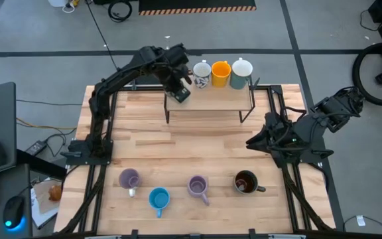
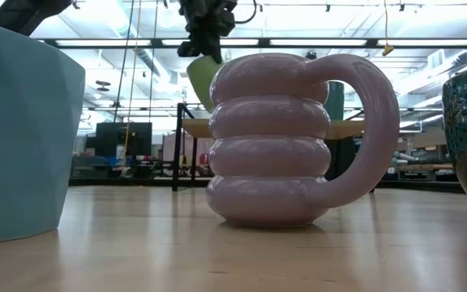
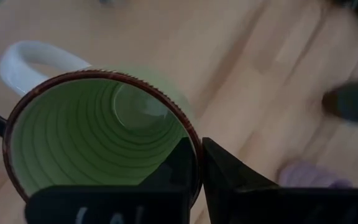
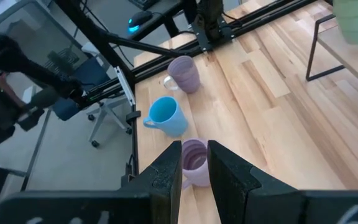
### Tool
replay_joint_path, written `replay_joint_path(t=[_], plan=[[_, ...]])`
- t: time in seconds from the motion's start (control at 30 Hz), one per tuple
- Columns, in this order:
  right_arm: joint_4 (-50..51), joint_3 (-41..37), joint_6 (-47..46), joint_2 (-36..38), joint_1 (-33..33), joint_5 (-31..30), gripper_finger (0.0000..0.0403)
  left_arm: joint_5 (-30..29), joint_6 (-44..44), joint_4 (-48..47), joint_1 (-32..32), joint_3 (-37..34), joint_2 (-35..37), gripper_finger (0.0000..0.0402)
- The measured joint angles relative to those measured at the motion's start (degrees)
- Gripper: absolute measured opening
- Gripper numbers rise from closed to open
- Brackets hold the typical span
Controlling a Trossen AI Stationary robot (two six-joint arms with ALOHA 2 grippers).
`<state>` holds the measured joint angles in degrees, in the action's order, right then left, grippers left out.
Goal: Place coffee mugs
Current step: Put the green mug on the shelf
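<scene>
- High view: the left gripper (image 1: pixel 180 89) carries the green mug (image 1: pixel 182 94) over the rack (image 1: pixel 207 99) at the far side, just left of the white mug (image 1: pixel 201 74). The right gripper (image 1: pixel 256 141) waits at the right.
- Low view: the green mug hangs above the rack.
- Left wrist view: fingers (image 3: pixel 229 180) pinch the mug's rim.
- Right wrist view: jaws slightly apart, empty.
- No writing is legible.
</scene>
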<state>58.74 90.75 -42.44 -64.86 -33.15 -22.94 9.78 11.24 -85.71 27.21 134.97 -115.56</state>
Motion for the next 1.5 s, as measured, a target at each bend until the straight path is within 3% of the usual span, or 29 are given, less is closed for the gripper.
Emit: replay_joint_path(t=[0.53,1.17,1.5], plan=[[-1.4,0.0,0.2,0.0,0.4,0.0,0.0082,-8.8,-8.6,-4.3,-4.5,0.0,-2.9,0.0028],[-1.7,0.0,0.2,0.0,0.4,0.3,0.0082,-11.6,-9.7,-1.1,-4.6,0.0,-3.0,0.0044],[-1.7,0.0,0.2,0.0,0.4,0.3,0.0082,-13.2,-8.9,0.2,-4.6,0.0,-3.0,0.0081]])
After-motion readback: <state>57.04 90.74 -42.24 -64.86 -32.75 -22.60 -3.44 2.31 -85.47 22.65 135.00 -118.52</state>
